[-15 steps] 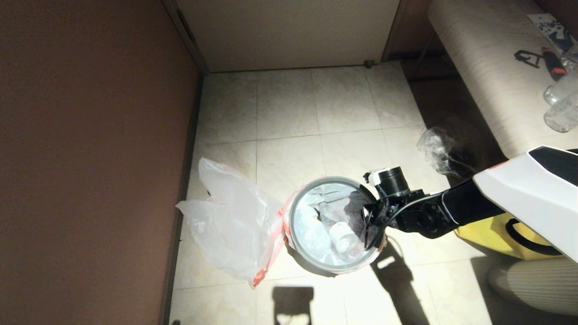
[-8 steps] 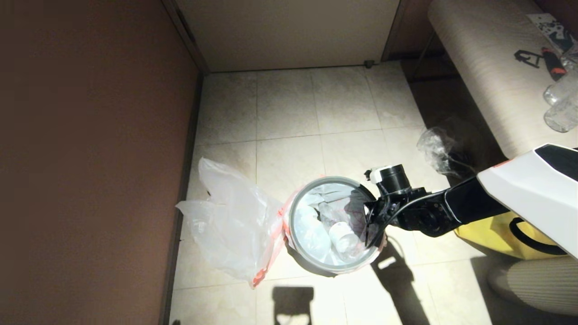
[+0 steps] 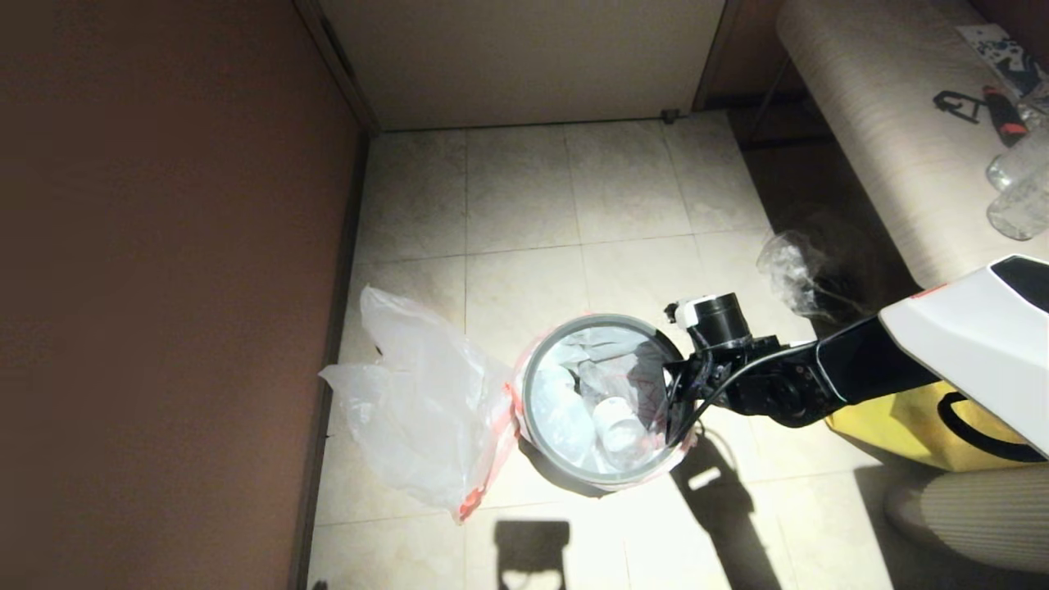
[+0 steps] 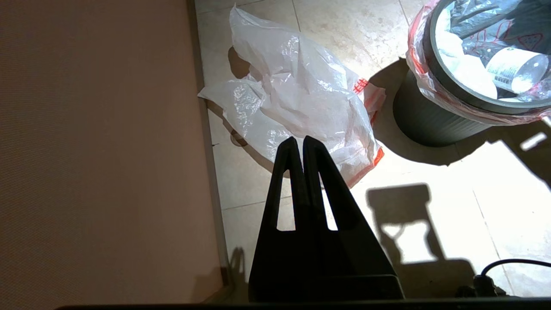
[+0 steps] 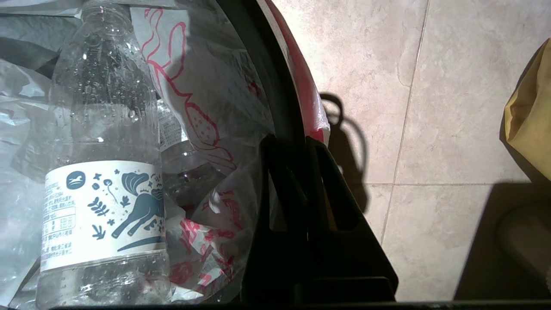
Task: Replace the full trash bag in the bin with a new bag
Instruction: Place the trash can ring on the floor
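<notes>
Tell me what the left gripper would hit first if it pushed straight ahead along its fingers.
Probably the new bag lying crumpled on the floor: the shut left gripper points at it, though the gap between them is unclear.

Our right arm reaches in from three o'clock, its right gripper [image 3: 674,410] pointing down with the fingers [image 5: 318,172] pressed together. Our left gripper [image 4: 299,148] hangs parked at about seven o'clock, fingers closed, holding nothing.

Left gripper [image 4: 300,144] jaws pressed together, hanging above tiled floor [image 4: 495,215]. New bag [image 4: 297,103] lies crumpled on floor beside brown wall [image 4: 99,142]. Bin [image 4: 434,120] nearby, lined with full trash bag [image 4: 424,82], plastic bottle [image 4: 514,69] inside.
</notes>
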You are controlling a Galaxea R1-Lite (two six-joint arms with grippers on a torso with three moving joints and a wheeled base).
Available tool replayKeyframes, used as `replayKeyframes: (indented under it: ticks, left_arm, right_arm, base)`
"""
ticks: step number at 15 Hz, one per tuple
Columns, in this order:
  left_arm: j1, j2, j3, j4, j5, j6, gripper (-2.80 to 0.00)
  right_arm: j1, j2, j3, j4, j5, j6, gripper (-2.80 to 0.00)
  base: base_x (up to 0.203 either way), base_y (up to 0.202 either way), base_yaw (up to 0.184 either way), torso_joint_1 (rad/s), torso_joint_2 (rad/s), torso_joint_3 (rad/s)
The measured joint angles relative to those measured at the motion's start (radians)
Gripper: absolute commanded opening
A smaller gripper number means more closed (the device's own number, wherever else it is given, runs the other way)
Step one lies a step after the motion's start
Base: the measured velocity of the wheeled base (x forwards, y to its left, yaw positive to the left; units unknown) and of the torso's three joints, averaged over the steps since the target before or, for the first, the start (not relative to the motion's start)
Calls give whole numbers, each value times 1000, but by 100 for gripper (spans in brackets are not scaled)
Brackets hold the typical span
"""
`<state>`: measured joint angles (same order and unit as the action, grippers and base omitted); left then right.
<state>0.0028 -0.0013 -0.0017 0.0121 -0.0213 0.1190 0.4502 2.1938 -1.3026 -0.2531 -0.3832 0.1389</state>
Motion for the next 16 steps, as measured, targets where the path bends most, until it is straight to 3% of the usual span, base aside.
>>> replayKeyframes:
  ticks: [5, 10, 16]
  left_arm:
    - [0, 0, 0, 0, 0, 0, -280]
    - [0, 0, 0, 0, 0, 0, -280]
    - [0, 0, 0, 0, 0, 0, -280]
  right_arm:
    - [12, -54, 54, 2, 6, 3, -280]
    - [83, -122, 93, 14, 7, 27, -280]
    - [145, -224, 103, 116, -9, 36, -280]
  base:
    - [0, 0, 0, 0, 0, 0]
    - [0, 0, 0, 0, 0, 0]
    - [0, 0, 0, 0, 0, 0]
